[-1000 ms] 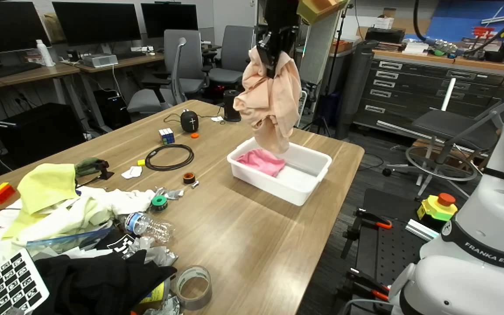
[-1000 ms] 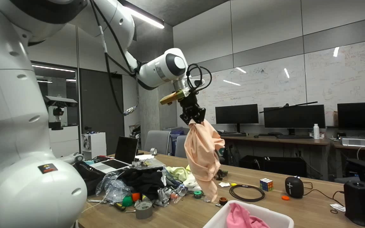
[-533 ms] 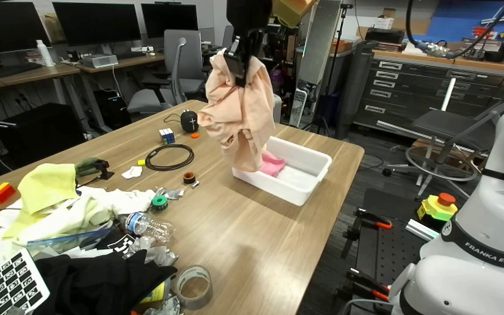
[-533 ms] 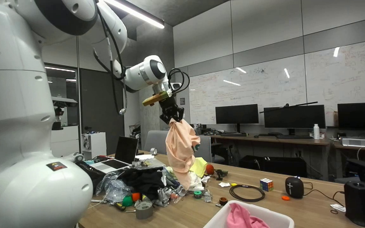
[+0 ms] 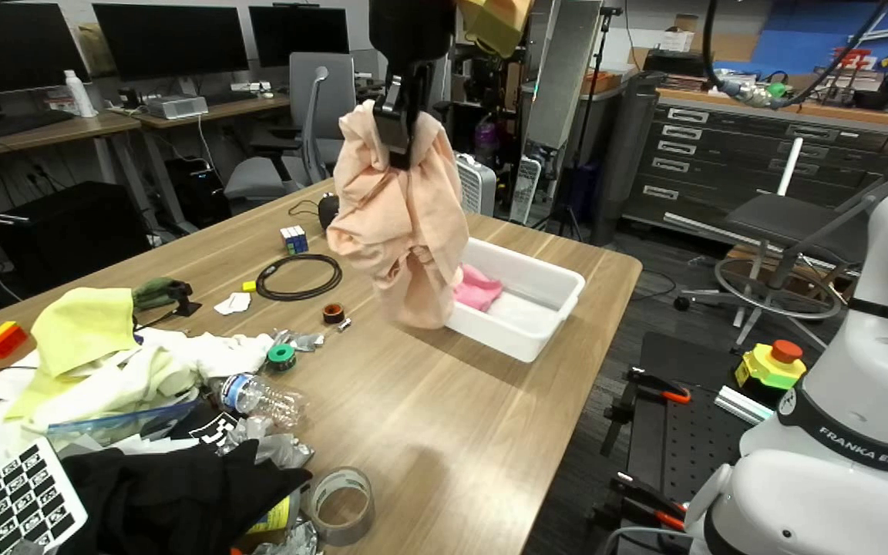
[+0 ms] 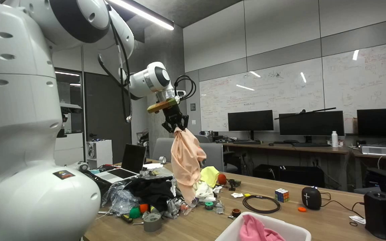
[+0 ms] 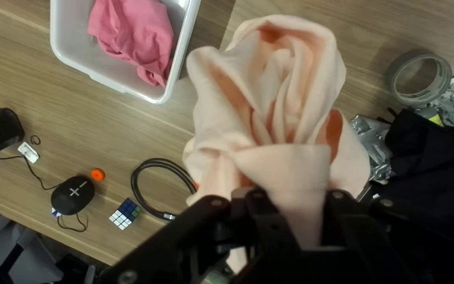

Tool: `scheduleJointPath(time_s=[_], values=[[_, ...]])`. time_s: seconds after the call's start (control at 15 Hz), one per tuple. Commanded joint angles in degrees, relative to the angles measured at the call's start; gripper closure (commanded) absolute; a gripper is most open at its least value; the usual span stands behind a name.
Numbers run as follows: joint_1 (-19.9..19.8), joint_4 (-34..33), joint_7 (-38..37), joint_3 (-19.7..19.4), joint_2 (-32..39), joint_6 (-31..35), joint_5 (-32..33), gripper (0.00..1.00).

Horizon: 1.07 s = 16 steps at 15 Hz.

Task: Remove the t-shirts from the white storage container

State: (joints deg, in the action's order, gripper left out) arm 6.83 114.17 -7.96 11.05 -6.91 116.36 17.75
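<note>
- Bin [image 5: 490, 333]: stands by a corner of the table [image 5: 382, 416], its end toward the arm [image 5: 860, 378] close to the table edge.
- Pink shirt [image 7: 132, 35]: inside the bin, bunched toward one end; the bin's floor shows at the other.
- Peach shirt [image 6: 185, 157]: outside the bin, hanging in the air off its long side.
- Gripper [image 6: 179, 128]: higher than the bin, pinching the peach shirt's top.
- Cable [image 7: 134, 184]: coiled, past the bin's end away from the arm.
- Cube [image 6: 281, 195] and speaker [image 6: 311, 197]: farther out from that end of the bin.
- Tape [image 6: 152, 222]: well apart from the bin, a broad run of table between them.
- Pile [image 5: 159, 370]: well apart from the bin, on the peach shirt's side.
- Monitors [image 6: 310, 123]: far beyond the bin, off the table.
</note>
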Motion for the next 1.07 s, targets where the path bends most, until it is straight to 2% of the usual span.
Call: scheduleJointPath(time_s=[0.0,0.27,0.4,0.73,1.0], values=[[0.4,-1.6,2.6,-0.4,0.7,-0.4,1.0,0.43],[0.1,-1.3,3.9,-1.0,0.9,-0.5,0.9,0.12],[-0.3,-1.1,4.6,-1.8,1.2,-0.4,0.7,0.0],[-3.1,-1.8,5.0,-5.5,2.0,-0.2,0.9,0.0],[-6.7,-2.4,5.5,-9.8,2.4,0.5,0.6,0.0]])
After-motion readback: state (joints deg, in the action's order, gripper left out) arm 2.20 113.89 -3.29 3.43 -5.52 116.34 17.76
